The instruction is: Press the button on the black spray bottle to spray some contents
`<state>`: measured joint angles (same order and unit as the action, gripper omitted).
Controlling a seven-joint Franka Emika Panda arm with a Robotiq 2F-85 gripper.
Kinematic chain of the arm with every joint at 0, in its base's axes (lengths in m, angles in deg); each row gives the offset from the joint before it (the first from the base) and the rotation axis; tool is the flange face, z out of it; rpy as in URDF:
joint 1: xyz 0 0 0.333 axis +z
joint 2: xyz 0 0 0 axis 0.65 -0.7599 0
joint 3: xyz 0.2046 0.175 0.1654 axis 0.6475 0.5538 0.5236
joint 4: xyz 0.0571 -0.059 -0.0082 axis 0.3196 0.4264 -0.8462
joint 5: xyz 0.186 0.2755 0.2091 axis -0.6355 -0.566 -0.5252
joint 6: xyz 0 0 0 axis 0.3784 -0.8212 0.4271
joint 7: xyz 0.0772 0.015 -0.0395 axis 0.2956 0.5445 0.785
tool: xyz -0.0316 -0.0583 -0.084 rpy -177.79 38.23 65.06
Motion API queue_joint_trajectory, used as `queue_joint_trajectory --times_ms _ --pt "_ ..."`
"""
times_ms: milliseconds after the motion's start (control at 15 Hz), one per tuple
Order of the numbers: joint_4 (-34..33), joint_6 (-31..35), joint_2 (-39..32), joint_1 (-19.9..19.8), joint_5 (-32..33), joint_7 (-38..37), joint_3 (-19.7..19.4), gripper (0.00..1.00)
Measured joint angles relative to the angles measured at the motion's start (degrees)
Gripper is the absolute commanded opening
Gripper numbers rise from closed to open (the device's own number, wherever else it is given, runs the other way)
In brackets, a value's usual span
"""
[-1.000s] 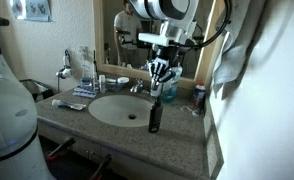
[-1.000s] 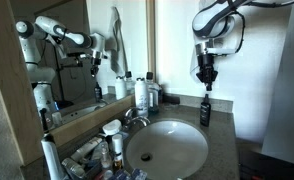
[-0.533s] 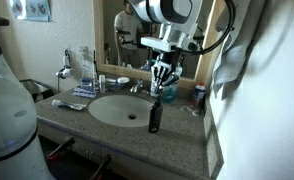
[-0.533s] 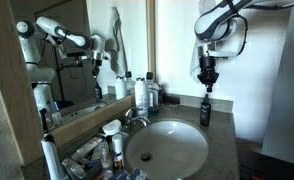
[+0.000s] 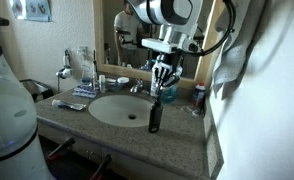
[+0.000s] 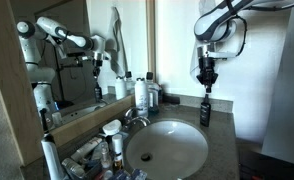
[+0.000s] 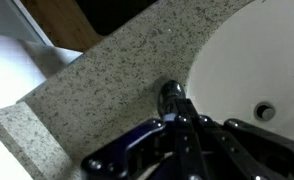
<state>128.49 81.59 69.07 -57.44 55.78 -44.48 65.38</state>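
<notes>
Bottle: the black bottle [image 6: 205, 111] is standing upright on the speckled counter [image 5: 183, 136], just beside the rim of the white sink [image 6: 167, 150].
Button: the button [image 6: 206, 97] is sitting at the bottle's narrow top, pointing straight up; in the wrist view it is mostly hidden by the fingertips, and the dark round shape is the bottle's body.
Gripper: the gripper [image 6: 206, 86] is hanging fingers-down directly over the button in both exterior views.
Grip: the fingers are looking drawn together to a narrow tip, and they are holding nothing.
Contact: the tip is sitting just above the button; the pictures are too small to tell whether it is touching.
Arm: the arm [image 6: 219, 20] is reaching down from above, with the wrist upright over the bottle.
Surroundings: two taller bottles [image 6: 141, 94] are standing at the back of the counter by the mirror [image 6: 72, 50], well apart from the black bottle; a faucet [image 5: 136, 88] is sitting behind the basin.
</notes>
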Motion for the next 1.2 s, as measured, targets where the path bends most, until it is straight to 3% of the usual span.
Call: queue_joint_trajectory --times_ms 1200 --pt "-0.9 0.9 -2.3 0.2 0.0 0.1 0.2 0.02"
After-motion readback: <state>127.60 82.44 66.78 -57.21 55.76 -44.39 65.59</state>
